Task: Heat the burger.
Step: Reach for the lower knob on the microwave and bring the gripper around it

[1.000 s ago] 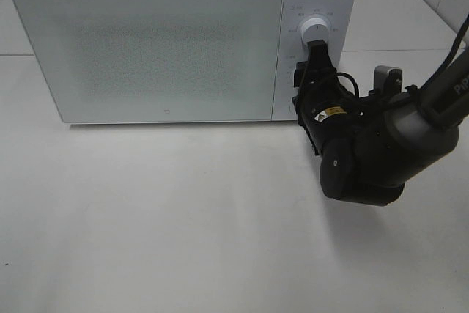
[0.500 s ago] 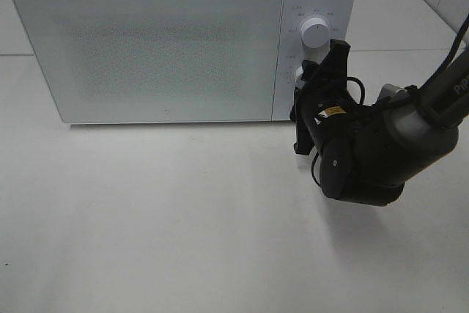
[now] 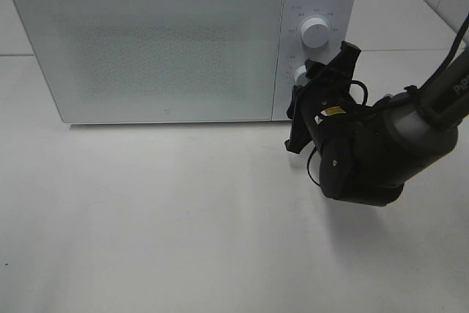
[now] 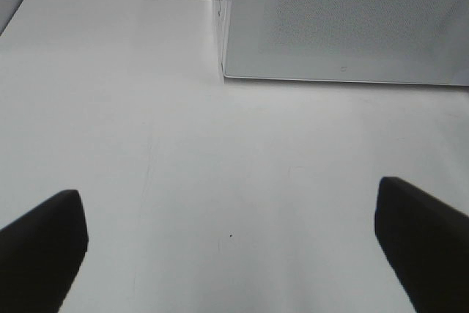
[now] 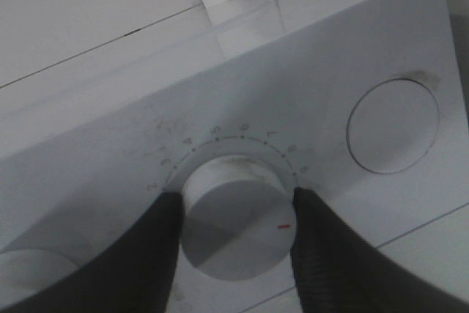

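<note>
Though the burger is hidden, the right hand (image 5: pixel 236 199) grips the microwave's (image 3: pixel 146 42) lower dial (image 5: pixel 234 225).

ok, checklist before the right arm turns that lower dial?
1. Closed microwave door: ok.
2. Is the burger inside: cannot tell, the door is frosted.
3. Grip of right gripper on lower dial, fingers on both sides: ok.
4. Time set on the dial: cannot tell.
5. Idle left gripper open, empty, above the table: ok.
</note>
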